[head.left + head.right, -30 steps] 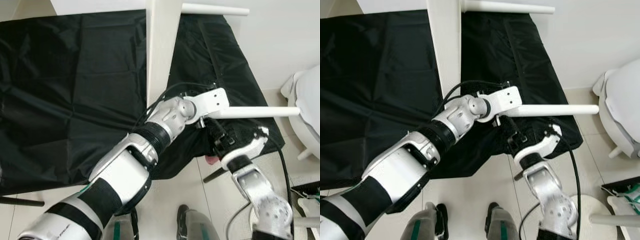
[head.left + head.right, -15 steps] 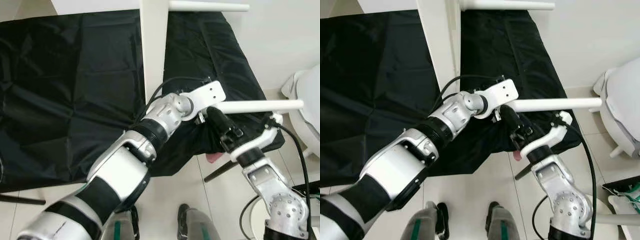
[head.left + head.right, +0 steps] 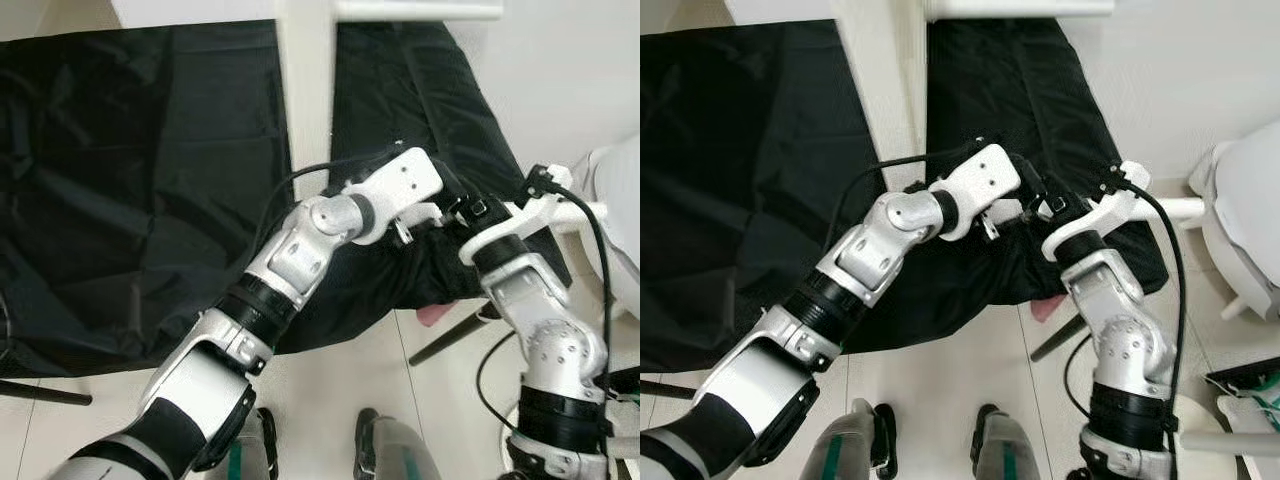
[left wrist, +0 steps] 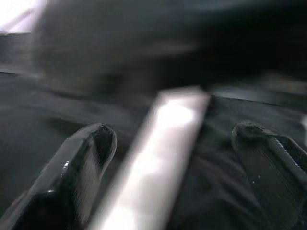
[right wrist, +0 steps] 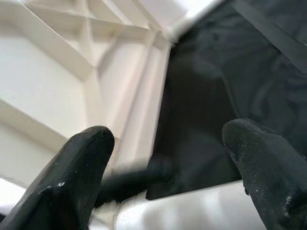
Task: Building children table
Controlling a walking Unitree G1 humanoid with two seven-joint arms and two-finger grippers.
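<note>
Mid-frame, the left gripper (image 4: 168,158) stands wide open around a white table leg (image 4: 158,143), not clamped. The right gripper (image 5: 168,158), also wide, has swung up within the last second to the leg (image 3: 585,212) near the white tabletop panel (image 3: 305,90) standing on the black cloth (image 3: 130,170); the leg already looks fitted.

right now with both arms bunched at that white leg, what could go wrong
1. The left end effector straddles the white cylindrical table leg with fingers apart, so the leg could slip.
2. The right end effector, also open, sits very close to the left wrist; the arms may collide.
3. The black cable looping by the right arm could snag on the leg's free end.
</note>
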